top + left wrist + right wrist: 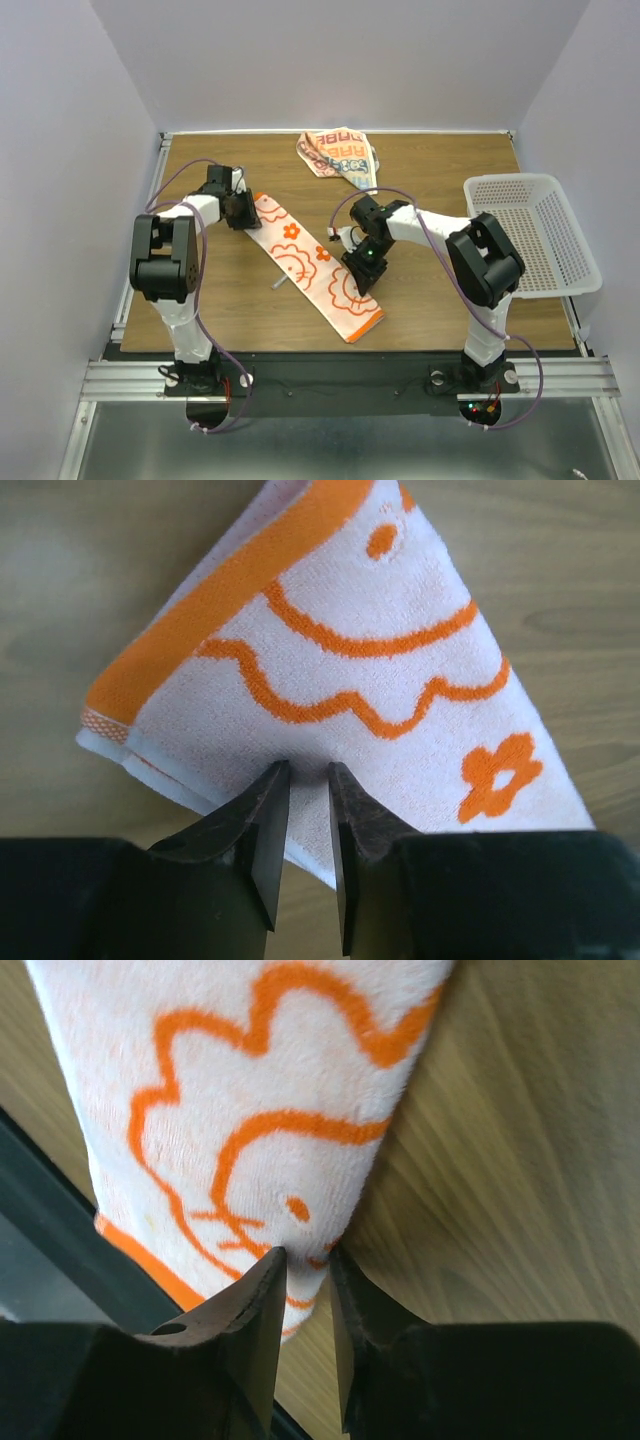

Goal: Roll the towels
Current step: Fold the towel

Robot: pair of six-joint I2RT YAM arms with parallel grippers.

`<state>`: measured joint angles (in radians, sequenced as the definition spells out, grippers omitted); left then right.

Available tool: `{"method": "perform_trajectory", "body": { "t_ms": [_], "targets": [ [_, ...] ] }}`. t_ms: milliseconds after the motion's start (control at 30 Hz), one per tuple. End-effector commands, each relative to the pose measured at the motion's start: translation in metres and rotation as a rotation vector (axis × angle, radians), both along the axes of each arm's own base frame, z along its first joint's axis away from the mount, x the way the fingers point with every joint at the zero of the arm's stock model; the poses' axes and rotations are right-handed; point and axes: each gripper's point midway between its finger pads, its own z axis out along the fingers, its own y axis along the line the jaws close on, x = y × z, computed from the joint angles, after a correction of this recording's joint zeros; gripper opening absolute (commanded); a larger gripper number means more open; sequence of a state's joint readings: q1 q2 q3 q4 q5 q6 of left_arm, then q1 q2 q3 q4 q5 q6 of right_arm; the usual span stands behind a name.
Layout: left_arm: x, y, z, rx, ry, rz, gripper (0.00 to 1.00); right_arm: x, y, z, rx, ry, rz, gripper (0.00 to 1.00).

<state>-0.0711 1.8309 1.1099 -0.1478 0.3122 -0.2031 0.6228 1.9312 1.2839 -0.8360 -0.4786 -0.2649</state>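
One towel (310, 262), white with orange cartoon lines and an orange border, lies folded into a long strip running diagonally from far left to near right. My left gripper (243, 213) sits at its far left end, jaws part open at the towel's edge (340, 650), cloth between the fingertips (270, 790). My right gripper (362, 280) is at the strip's right edge near its lower end, part open at a fold of the towel (250, 1090). The second towel (338, 152), with blue lettering, lies crumpled at the back centre.
A white perforated basket (540, 230) stands at the table's right edge, slightly overhanging it. The table's front edge and a dark rail (60, 1220) run close to the towel's lower end. Walls enclose the table on three sides.
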Motion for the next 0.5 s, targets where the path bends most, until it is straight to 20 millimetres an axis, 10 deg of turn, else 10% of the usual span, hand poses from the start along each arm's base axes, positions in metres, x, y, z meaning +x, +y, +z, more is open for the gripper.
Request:
{"method": "perform_trajectory", "body": {
  "t_ms": [0, 133, 300, 467],
  "targets": [
    [0.032, -0.019, -0.022, -0.044, 0.013, -0.016, 0.32, -0.023, 0.006, -0.007, 0.047, 0.106, 0.018, 0.32],
    [0.1, -0.047, 0.006, -0.092, -0.103, -0.122, 0.31, -0.027, 0.022, 0.008, 0.132, 0.15, 0.009, 0.35],
    [0.134, -0.089, -0.007, -0.134, -0.062, -0.265, 0.32, -0.017, 0.041, 0.007, 0.176, 0.188, -0.01, 0.36],
    [0.172, -0.089, 0.039, -0.073, -0.215, -0.286, 0.48, 0.004, 0.068, 0.011, 0.239, 0.185, -0.023, 0.36]
  ]
}}
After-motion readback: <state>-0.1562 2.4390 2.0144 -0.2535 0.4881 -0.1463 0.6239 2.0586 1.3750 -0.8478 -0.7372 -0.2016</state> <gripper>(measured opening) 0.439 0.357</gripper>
